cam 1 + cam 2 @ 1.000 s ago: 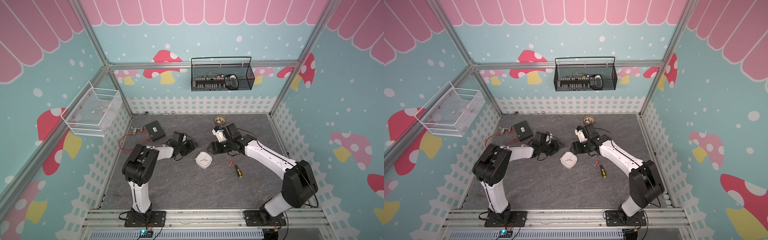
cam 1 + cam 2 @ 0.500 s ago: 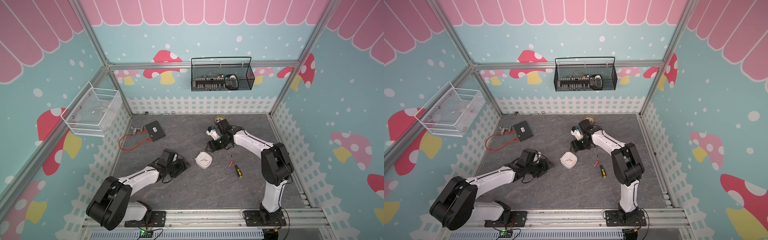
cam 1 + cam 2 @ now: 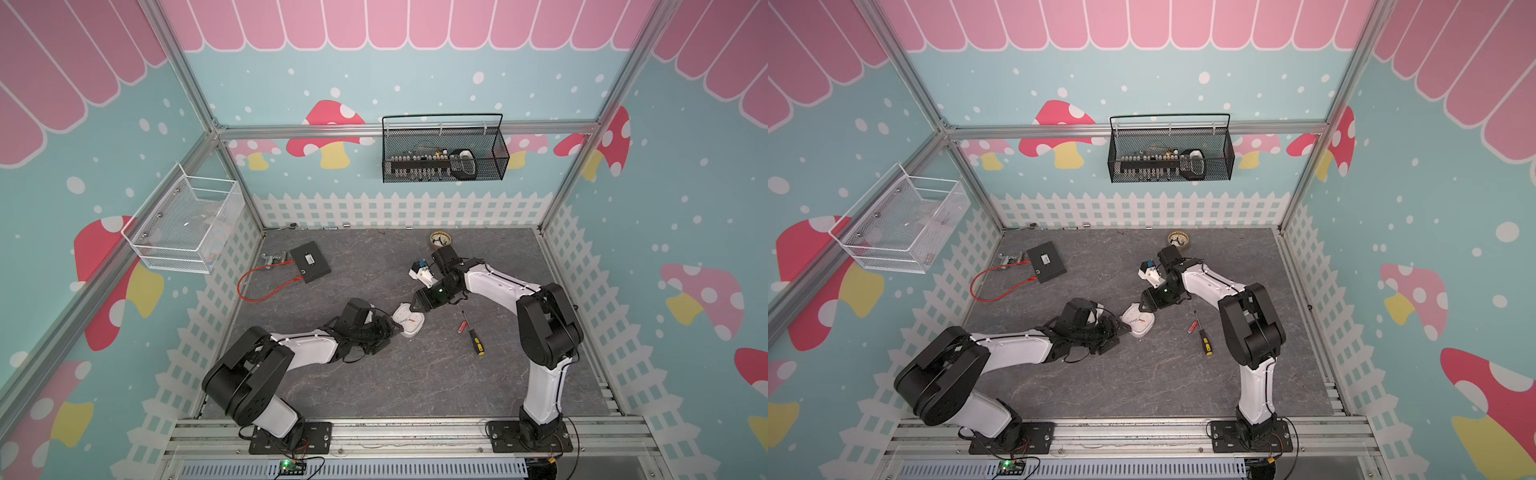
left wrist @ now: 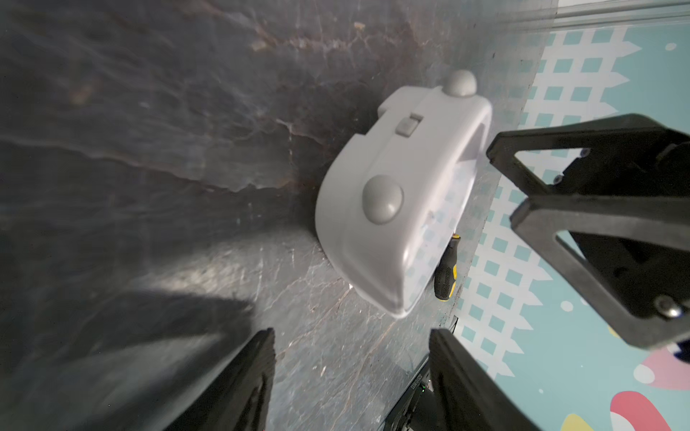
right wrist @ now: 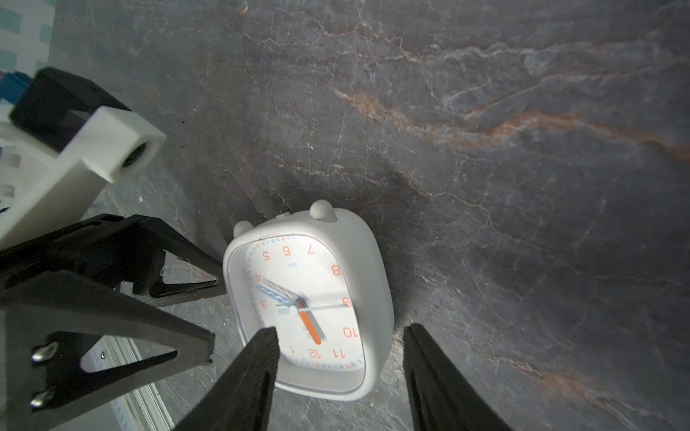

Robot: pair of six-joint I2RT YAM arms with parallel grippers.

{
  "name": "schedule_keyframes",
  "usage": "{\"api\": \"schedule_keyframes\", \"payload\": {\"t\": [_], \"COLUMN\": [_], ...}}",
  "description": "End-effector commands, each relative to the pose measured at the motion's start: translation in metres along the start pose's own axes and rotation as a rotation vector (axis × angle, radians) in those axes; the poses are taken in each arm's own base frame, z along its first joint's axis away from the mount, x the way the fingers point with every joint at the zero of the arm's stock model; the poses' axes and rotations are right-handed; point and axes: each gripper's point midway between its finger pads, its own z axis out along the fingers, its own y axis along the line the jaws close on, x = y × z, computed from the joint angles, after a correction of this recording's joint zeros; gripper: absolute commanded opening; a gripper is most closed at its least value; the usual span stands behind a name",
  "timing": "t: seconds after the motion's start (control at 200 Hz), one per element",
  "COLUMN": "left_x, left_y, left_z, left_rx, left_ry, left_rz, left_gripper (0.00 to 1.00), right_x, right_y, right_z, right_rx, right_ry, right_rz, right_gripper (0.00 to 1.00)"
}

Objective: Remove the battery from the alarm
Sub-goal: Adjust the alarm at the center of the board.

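The alarm (image 3: pixel 409 322) (image 3: pixel 1139 322) is a white rounded-square clock lying face up mid-table, its back hidden. My left gripper (image 3: pixel 388 328) (image 4: pixel 353 336) is open and low at the alarm's left side; in the right wrist view one of its fingers (image 5: pixel 186 283) reaches the clock's edge. Open at the far edge is my right gripper (image 3: pixel 415 306) (image 5: pixel 341 334), one finger over the clock face (image 5: pixel 310 309), the other past its side. In the left wrist view the alarm (image 4: pixel 395 194) shows its top buttons. A small red battery (image 3: pixel 459 327) (image 3: pixel 1191 327) lies apart, beside the screwdriver.
A black-and-yellow screwdriver (image 3: pixel 476 343) (image 4: pixel 446 276) lies right of the alarm. A black box with a red cable (image 3: pixel 311 268) sits at the back left, a brass dish (image 3: pixel 440 240) at the back. Wire baskets hang on the back wall (image 3: pixel 444 158) and left wall (image 3: pixel 187 224).
My left gripper has swept from the back left round to the alarm's left side. The right gripper has dropped closer onto the alarm and its jaws have narrowed a little. The alarm stays put.
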Motion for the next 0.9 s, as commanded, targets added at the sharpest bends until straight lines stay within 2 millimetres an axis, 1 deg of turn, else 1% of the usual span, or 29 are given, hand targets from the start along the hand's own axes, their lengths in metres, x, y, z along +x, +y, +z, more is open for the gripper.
{"api": "schedule_keyframes", "payload": {"t": [0.0,0.115,0.185,0.2,0.28,0.345,0.495,0.535,0.61,0.74,0.791,0.896], "left_x": [-0.008,-0.018,-0.026,-0.028,-0.041,-0.049,-0.064,-0.065,-0.064,-0.060,-0.059,-0.063], "left_y": [-0.026,-0.025,-0.023,-0.023,-0.019,-0.015,-0.010,-0.012,-0.014,-0.014,-0.014,-0.019], "left_z": [0.012,0.018,0.018,0.018,0.014,0.011,0.007,0.008,0.009,0.006,0.001,-0.020], "left_rx": [0.083,0.070,0.050,0.047,0.020,0.009,-0.006,0.001,0.003,0.003,-0.006,-0.039], "left_ry": [0.000,-0.009,-0.021,-0.023,-0.047,-0.056,-0.075,-0.070,-0.059,-0.052,-0.062,-0.106], "left_rz": [0.015,0.021,0.030,0.033,0.040,0.042,0.047,0.052,0.058,0.065,0.075,0.118], "left_gripper": [0.67,0.65,0.64,0.64,0.63,0.63,0.62,0.62,0.62,0.62,0.63,0.67], "right_x": [0.012,0.022,0.032,0.029,0.035,0.039,0.045,0.044,0.043,0.034,0.027,0.012], "right_y": [0.004,0.010,0.015,0.021,0.028,0.035,0.054,0.058,0.057,0.053,0.050,0.050], "right_z": [0.008,0.012,0.019,0.012,0.013,0.014,0.015,0.015,0.013,0.003,-0.005,-0.033], "right_rx": [-0.026,-0.041,-0.058,-0.061,-0.071,-0.079,-0.100,-0.099,-0.084,-0.026,0.012,0.078], "right_ry": [0.018,0.022,0.039,0.018,0.016,0.014,0.006,0.001,-0.010,-0.048,-0.082,-0.170], "right_rz": [0.012,0.020,0.029,0.018,0.021,0.028,0.026,0.022,0.032,0.036,0.040,0.043], "right_gripper": [0.56,0.51,0.46,0.45,0.44,0.41,0.40,0.41,0.42,0.50,0.56,0.60]}}
